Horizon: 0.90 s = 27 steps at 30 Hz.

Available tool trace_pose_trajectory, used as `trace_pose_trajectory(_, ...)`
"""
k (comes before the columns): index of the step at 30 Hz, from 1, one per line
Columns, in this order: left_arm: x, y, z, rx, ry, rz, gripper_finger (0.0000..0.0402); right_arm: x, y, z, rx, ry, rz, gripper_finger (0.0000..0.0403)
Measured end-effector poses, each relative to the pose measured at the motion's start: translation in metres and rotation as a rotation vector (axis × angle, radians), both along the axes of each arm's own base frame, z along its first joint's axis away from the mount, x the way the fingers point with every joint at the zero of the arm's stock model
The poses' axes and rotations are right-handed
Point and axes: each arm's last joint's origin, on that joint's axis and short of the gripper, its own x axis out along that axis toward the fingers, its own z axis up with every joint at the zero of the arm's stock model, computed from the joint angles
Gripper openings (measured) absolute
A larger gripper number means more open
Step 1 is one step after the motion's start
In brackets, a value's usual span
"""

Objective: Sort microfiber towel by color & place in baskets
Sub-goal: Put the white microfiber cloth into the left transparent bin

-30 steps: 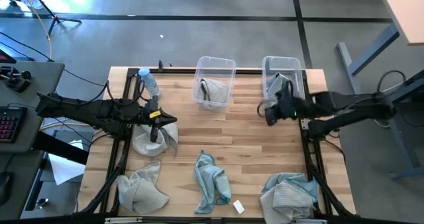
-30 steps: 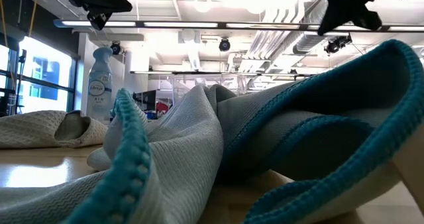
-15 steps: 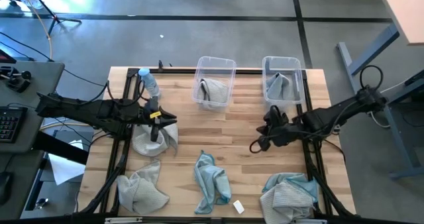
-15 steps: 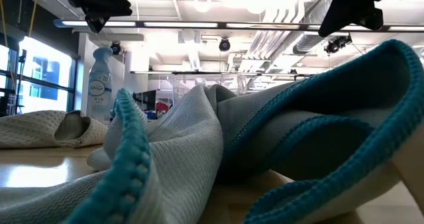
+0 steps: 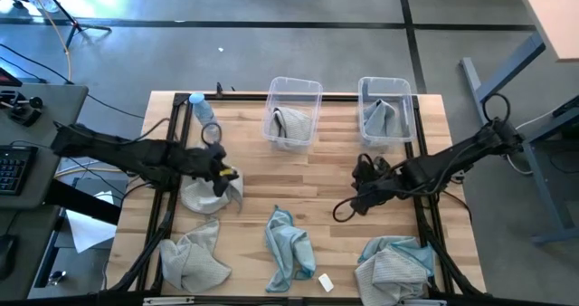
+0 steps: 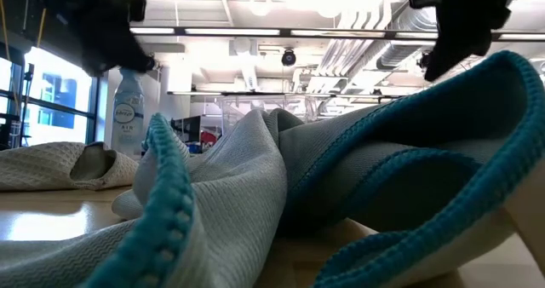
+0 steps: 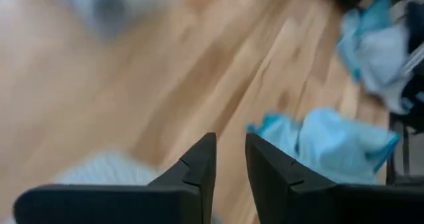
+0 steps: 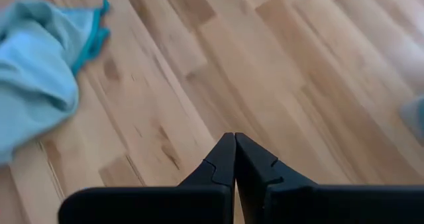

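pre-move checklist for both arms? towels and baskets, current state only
1. Right gripper empty, fingers shut, over bare wood: ok.
2. Left gripper above the grey towel, fingers slightly apart, nothing held: ok.
3. Left basket holds a grey towel: ok.
4. Right basket holds one towel, pale blue: ok.
5. Teal towel lies loose at front centre, unobstructed: ok.
6. Front right pile mixes teal and grey: not ok.

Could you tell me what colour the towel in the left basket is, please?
The towel in the left basket is pale grey, clearest in the high view.
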Motion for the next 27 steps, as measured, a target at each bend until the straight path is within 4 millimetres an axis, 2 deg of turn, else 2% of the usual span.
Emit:
trace_pose_trajectory(6,0.004,-0.009,-0.023,-0.204,0.214,0.069,0.0054,-0.005,0.0,-0.014,0.03,0.07,0.042,0.0)
trace_pose_trajectory(13,0.005,-0.019,-0.04,-0.315,0.385,0.159,0.004,-0.006,0.0,-0.017,-0.004,0.098,0.124,0.0)
trace_pose_trajectory(22,0.007,-0.029,-0.049,-0.33,0.447,0.195,0.0024,-0.006,0.0,-0.017,-0.022,0.102,0.158,0.0)
trace_pose_trajectory(27,0.018,-0.03,-0.047,-0.273,0.333,0.191,0.0024,-0.006,0.0,-0.017,-0.026,0.103,0.165,0.0)
